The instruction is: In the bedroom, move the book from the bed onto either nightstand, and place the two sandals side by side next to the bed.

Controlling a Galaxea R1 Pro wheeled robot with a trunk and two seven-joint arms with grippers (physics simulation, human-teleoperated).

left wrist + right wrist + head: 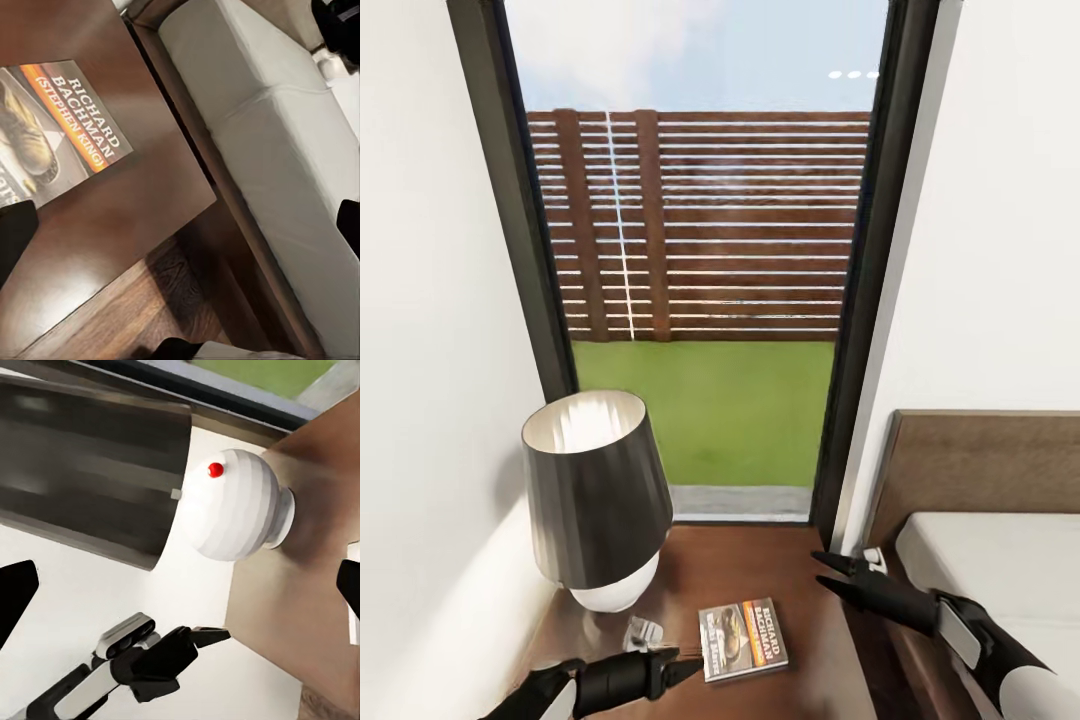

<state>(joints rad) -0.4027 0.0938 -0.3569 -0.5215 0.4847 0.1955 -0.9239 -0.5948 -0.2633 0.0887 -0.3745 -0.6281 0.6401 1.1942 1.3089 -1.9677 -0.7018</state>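
Observation:
The book [743, 638] lies flat, cover up, on the dark reddish nightstand [760, 560], near its front edge. In the left wrist view the book [60, 127] shows its orange band and white lettering. My left gripper [678, 664] hovers open just left of the book, nothing between its fingers [15, 236]. My right gripper [820, 570] stands open over the nightstand's right edge, beside the bed [1000, 560], holding nothing. The sandals are out of view.
A lamp [595, 490] with a dark shade and white ribbed base [232, 506] takes up the nightstand's back left. A tall dark-framed window [700, 250] rises behind it. The brown headboard [990, 460] and white walls close in on both sides.

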